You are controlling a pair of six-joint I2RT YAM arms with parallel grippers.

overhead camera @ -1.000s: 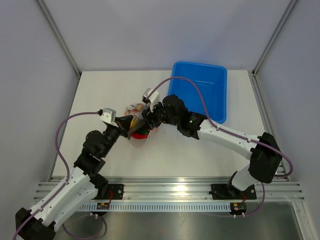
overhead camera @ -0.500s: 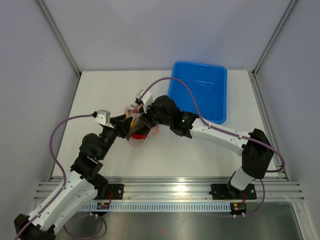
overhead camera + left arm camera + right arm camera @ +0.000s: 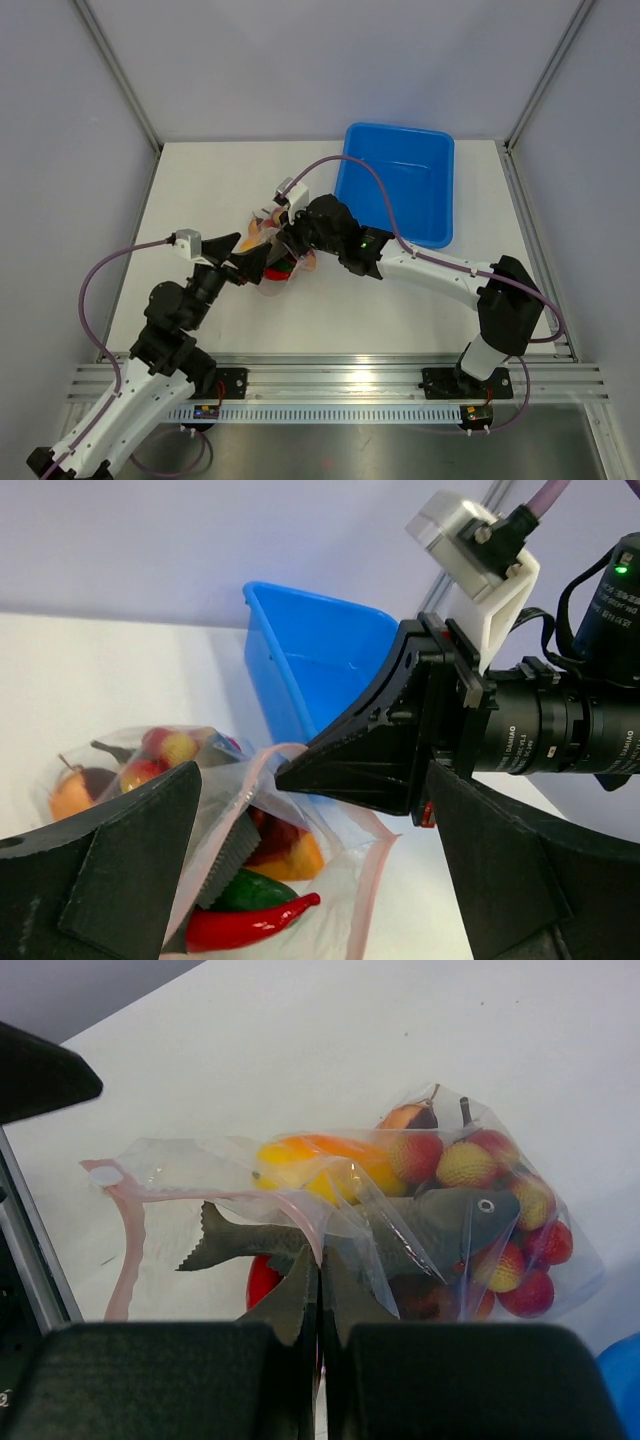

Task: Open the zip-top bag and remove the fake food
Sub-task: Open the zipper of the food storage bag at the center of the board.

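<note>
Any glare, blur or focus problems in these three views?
Top external: even soft light, sharp, faint sheen on the blue plastic tub. Left wrist: left gripper's fingers dark and soft-edged, red plastic pepper sharp. Right wrist: right gripper's fingers blurred black, glare on the clear crinkly zip-top bag; grey plastic fish crisp.

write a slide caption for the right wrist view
Right fingers pinch the zip-top bag's edge, grey fish and other fake food inside
</note>
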